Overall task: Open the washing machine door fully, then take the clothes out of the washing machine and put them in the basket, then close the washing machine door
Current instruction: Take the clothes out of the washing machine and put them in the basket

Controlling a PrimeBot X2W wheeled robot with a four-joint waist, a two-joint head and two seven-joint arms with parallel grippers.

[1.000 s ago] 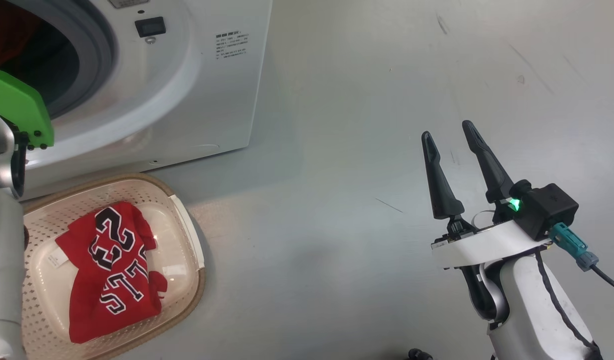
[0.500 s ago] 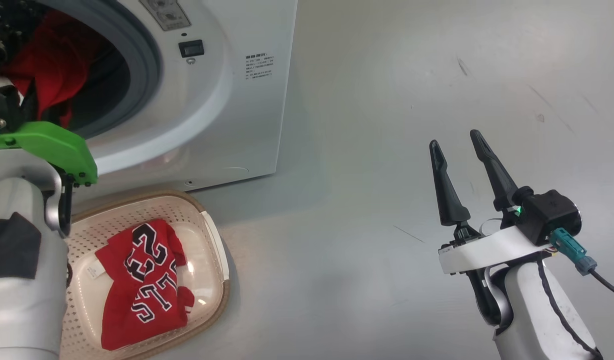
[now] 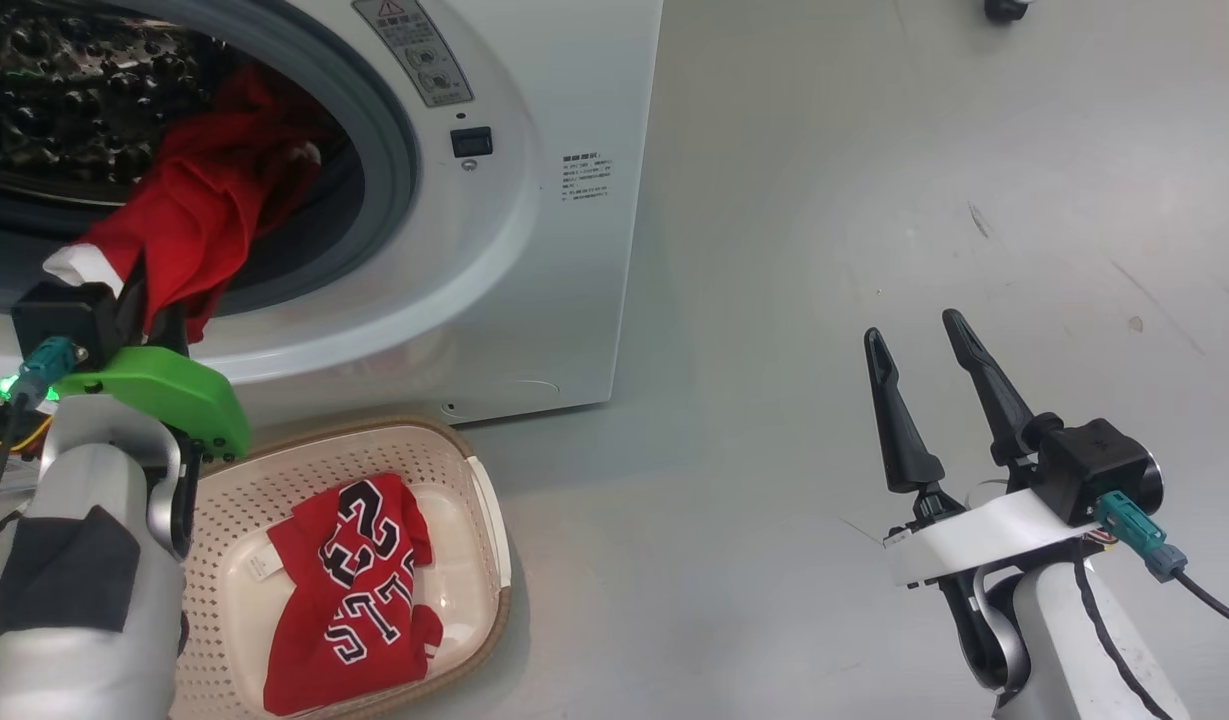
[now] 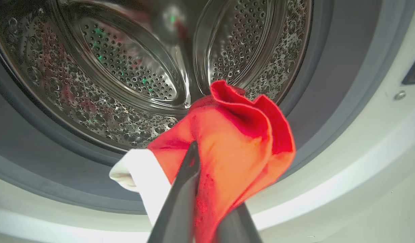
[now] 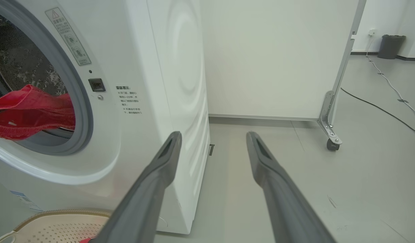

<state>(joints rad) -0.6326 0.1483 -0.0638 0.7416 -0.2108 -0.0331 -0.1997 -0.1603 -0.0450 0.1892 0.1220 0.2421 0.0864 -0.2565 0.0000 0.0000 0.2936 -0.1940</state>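
At the steel drum's mouth, ten o'clock in the head view, a bright red jersey garment with white trim hangs limp. It is likely light and slippery, and best held by a bunched fold, as the left gripper pinches it now. Below, the cream perforated basket waits at seven o'clock. At four o'clock the right gripper holds its jaws spread.

The red jersey lying in the basket bears a large black, white-edged "23", upside down in the head view. Next to it are the letters "LLS", where a fold cuts the word off. On the front of the washing machine, a grey warning sticker carries a red triangle sign, its small print illegible. Right of the latch, a block of Chinese print is too small to read.
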